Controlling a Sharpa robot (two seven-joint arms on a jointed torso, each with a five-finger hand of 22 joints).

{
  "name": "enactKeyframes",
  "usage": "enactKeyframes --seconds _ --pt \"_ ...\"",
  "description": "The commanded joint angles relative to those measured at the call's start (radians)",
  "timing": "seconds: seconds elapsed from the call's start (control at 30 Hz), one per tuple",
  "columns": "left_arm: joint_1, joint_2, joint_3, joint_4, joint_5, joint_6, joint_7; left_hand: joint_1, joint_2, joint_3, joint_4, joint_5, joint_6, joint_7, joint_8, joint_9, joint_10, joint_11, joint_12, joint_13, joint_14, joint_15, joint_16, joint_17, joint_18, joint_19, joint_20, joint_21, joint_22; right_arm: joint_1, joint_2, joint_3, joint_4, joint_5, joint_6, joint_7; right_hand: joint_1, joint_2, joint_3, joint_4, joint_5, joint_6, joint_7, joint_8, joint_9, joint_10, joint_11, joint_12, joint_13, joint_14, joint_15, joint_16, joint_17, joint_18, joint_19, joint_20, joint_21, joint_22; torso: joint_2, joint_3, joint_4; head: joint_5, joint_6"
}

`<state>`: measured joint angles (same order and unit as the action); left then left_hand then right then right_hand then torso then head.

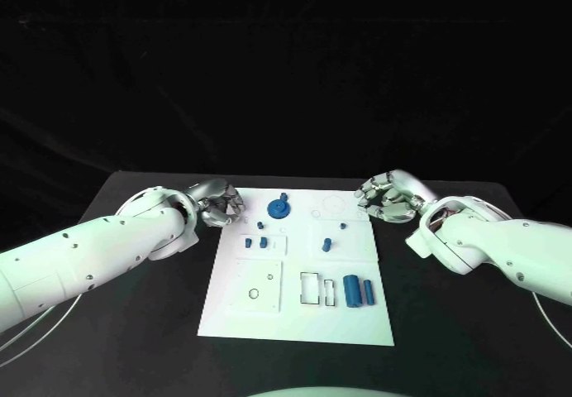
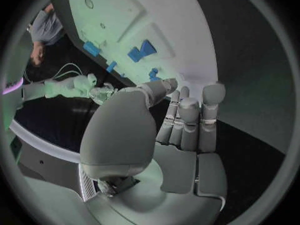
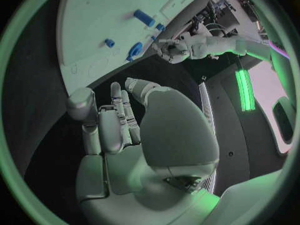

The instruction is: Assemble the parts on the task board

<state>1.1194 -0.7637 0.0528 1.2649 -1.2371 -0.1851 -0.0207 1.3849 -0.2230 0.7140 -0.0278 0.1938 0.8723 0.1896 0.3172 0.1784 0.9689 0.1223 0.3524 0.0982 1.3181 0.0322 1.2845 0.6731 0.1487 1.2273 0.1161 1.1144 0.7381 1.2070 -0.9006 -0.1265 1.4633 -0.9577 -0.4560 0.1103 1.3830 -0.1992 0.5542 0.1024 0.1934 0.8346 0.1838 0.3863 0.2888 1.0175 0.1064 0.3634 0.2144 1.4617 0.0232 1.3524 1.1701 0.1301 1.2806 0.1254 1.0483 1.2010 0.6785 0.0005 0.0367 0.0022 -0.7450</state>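
The flat white rectangular task board (image 1: 298,318) lay in the middle of the black table (image 1: 453,331), with small blue plastic parts (image 1: 353,289) resting on it. The silver left hand (image 1: 216,203) hovered just beside the board's far left corner, fingers apart and holding nothing. The silver right hand (image 1: 383,198) hovered near the far right corner, likewise empty with fingers apart.

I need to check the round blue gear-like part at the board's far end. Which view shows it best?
The head view: the round blue part lies unobstructed on the task board, seen from above. The right wrist view shows it small and edge-on; in the left wrist view I cannot tell it apart.
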Motion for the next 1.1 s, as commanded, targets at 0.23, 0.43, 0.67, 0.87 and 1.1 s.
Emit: enactKeyframes --seconds 0.23,0.43,0.67,0.87,1.1 --pt "-0.001 -0.07 0.001 0.066 0.793 -0.055 0.22 -0.044 -0.001 -0.048 0.025 -0.006 0.037 -0.003 0.02 0.012 0.029 -0.005 0.007 -0.01 -0.254 0.008 -0.202 -0.262 0.036 -0.211 0.009 -0.181 -0.179 0.002 0.016 0.001 0.023 -0.486 0.148 -0.135 -0.019 -0.021 0.007 -0.026 -0.014 0.032 -0.006 -0.014 -0.007 0.041 -0.004 -0.058 -0.036 0.02 -0.004 0.009 0.012 -0.019 0.024 -0.004 0.041 0.034 0.003 -0.0021 0.0 -0.068 0.011" --pt "-0.015 -0.116 0.001 0.147 1.035 -0.032 0.355 -0.07 0.002 -0.146 0.052 -0.007 0.034 -0.008 0.02 0.016 0.072 -0.003 0.018 -0.014 -0.416 0.031 -0.315 -0.331 0.031 -0.347 0.038 -0.326 -0.252 0.003 0.041 0.001 0.029 -0.632 0.164 -0.205 -0.04 -0.036 0.006 -0.031 -0.027 0.039 -0.007 -0.028 -0.014 0.027 0.002 -0.111 -0.062 0.016 0.002 0.001 0.0 -0.017 0.017 0.0 0.032 0.033 0.003 -0.0024 -0.0004 -0.082 0.011" --pt "-0.025 -0.146 0.001 0.223 1.118 -0.029 0.411 -0.082 -0.007 -0.182 0.074 -0.004 0.047 -0.01 0.022 0.021 0.113 -0.001 -0.011 -0.026 -0.442 0.043 -0.473 -0.417 0.036 -0.354 0.064 -0.5 -0.365 0.003 0.074 0.001 0.021 -0.711 0.168 -0.254 -0.042 -0.038 0.005 -0.031 -0.03 0.042 -0.007 -0.03 -0.015 0.025 0.003 -0.116 -0.065 0.016 0.002 0.002 0.002 -0.018 0.018 0.0 0.034 0.034 0.003 -0.0041 0.0026 -0.084 0.005" --pt "-0.028 -0.157 0.001 0.268 1.137 -0.031 0.446 -0.065 -0.011 -0.172 0.076 -0.004 0.066 -0.011 0.016 0.027 0.16 0.001 -0.113 -0.032 -0.377 0.052 -0.673 -0.475 0.034 -0.285 0.073 -0.658 -0.478 0.003 0.102 0.001 0.008 -0.747 0.18 -0.271 -0.04 -0.037 0.008 -0.034 -0.031 0.045 -0.007 -0.031 -0.016 0.026 0.003 -0.119 -0.068 0.017 0.003 0.004 0.006 -0.018 0.02 0.0 0.038 0.038 0.004 -0.006 0.0034 -0.086 0.0" --pt "-0.029 -0.163 0.001 0.294 1.142 -0.045 0.468 -0.057 -0.004 -0.167 0.07 -0.004 0.069 -0.009 0.011 0.028 0.175 0.001 -0.139 -0.031 -0.352 0.052 -0.716 -0.476 0.034 -0.263 0.071 -0.683 -0.497 0.003 0.119 0.001 -0.007 -0.774 0.191 -0.281 -0.036 -0.029 0.015 -0.04 -0.033 0.057 -0.007 -0.032 -0.017 0.034 0.002 -0.123 -0.072 0.021 0.003 0.011 0.016 -0.021 0.028 -0.001 0.053 0.049 0.005 -0.0102 0.0051 -0.088 -0.002"
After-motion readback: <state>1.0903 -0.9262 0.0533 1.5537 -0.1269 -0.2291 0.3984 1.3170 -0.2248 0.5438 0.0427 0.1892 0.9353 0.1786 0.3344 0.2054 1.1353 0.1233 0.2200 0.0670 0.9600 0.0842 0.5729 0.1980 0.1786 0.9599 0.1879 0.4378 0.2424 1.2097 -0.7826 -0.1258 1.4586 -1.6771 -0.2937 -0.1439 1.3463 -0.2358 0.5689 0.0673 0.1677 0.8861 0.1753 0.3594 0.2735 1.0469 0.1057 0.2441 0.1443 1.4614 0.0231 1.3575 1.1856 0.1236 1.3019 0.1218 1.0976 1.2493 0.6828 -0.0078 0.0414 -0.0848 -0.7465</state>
